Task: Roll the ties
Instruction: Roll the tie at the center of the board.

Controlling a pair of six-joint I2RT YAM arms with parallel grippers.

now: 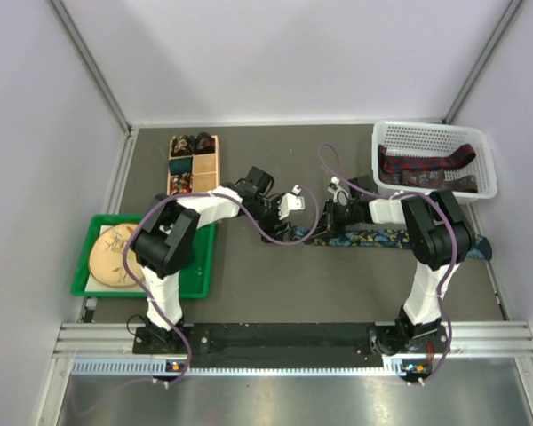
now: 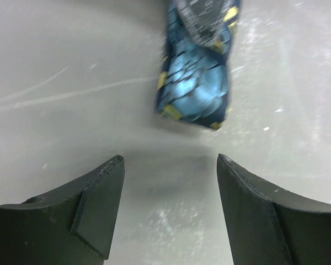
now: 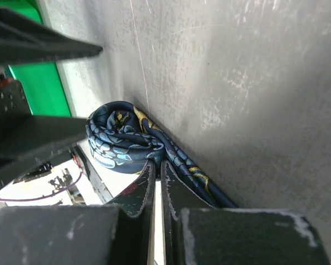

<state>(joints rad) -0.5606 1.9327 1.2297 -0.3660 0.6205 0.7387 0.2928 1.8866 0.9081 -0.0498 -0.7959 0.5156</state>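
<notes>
At the near left sits a green tray (image 1: 202, 262). On the tabletop (image 1: 275, 284) the dark blue floral tie (image 1: 382, 238) lies flat, its left end partly coiled. The right pincer (image 3: 157, 164) is closed, tips against that coil; whether it pinches cloth is unclear. The left pincer (image 2: 170, 158) gapes wide, just short of the tie. Farther back, a white basket (image 1: 485, 169) holds red patterned ties (image 1: 426, 163).
</notes>
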